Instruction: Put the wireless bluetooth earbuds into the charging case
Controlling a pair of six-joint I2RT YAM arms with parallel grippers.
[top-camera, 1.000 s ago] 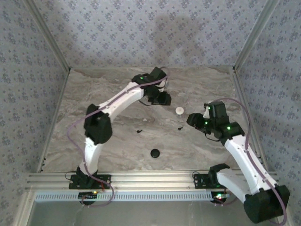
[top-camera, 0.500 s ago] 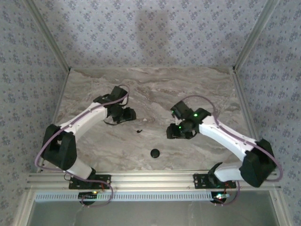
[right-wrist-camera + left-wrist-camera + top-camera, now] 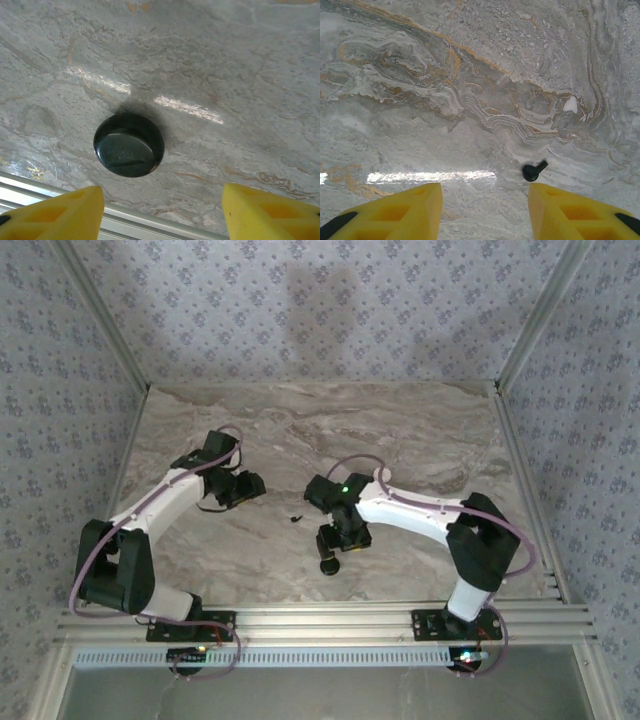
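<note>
Nearer now, my right gripper hangs open, empty, over one closed black charging case, contents hidden. My left gripper gapes empty; one black earbud lies to its right.

Yellow fingers of left claw and right claw cut off by lower edges

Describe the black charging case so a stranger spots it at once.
Find the metal rail edging the table. Beyond it, under the right gripper, lies the charging case: a glossy black disc, far bigger than the stemmed black earbud.
</note>
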